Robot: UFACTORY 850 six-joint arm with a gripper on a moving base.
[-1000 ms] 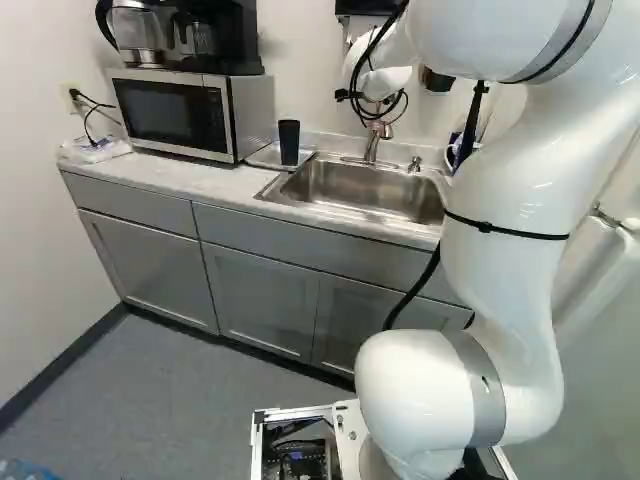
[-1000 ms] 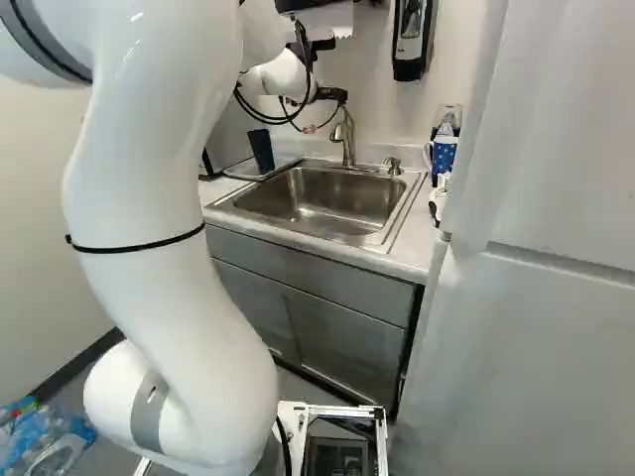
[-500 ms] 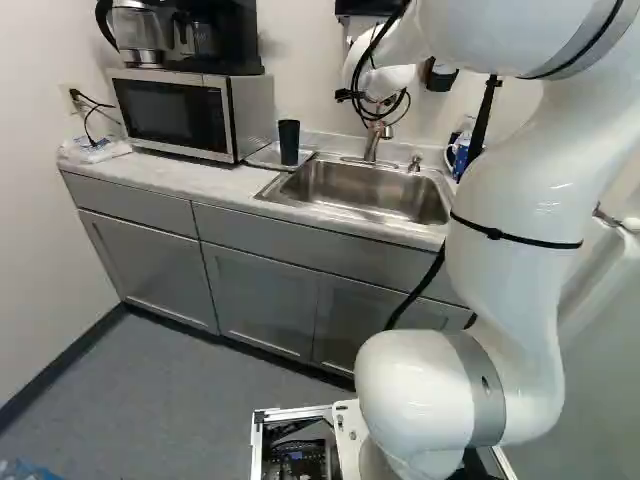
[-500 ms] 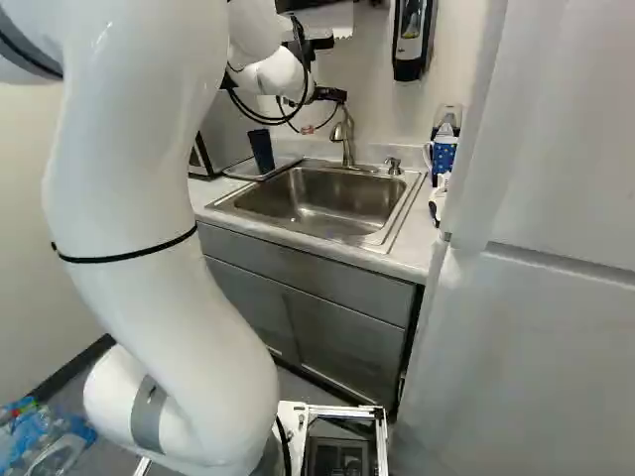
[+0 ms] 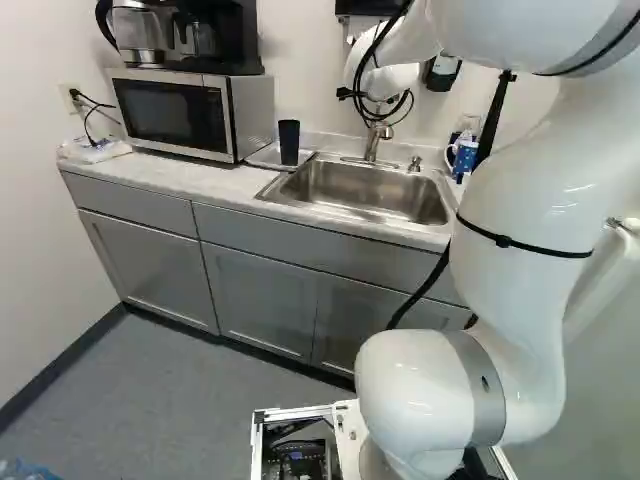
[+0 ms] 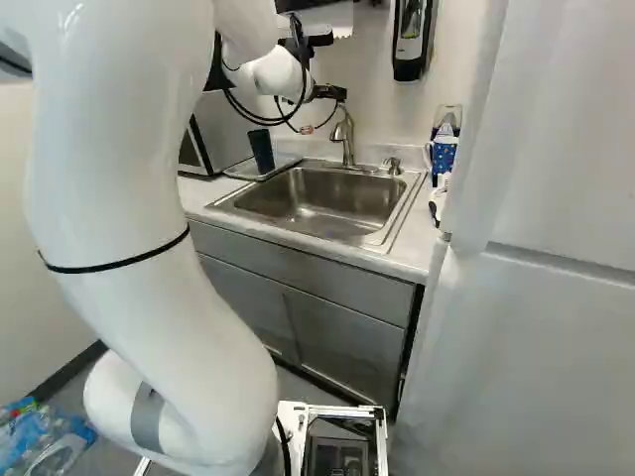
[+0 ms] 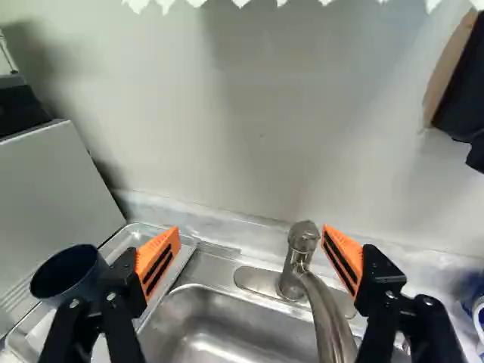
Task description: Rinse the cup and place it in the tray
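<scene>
At the sink's back, my gripper is up by the faucet. In the wrist view the gripper stands wide open, its orange pads apart with nothing gripped. The faucet shows between and beyond the fingers, its neck curving toward the basin. A dark blue cup stands upright in the metal tray left of the sink. In the wrist view the cup is outside the fingers, beside the one nearer the tray, its mouth upward and partly covered by that finger.
A microwave with a coffee maker on it borders the tray. Soap pump and blue mug are right of the faucet. A soap dispenser hangs on the wall; a white fridge-like cabinet rises at the right.
My upper arm has swung rightward in the left base view and leftward in the right base view, uncovering the mug in the former. The gripper end has shifted only slightly. Cup and base stay put.
</scene>
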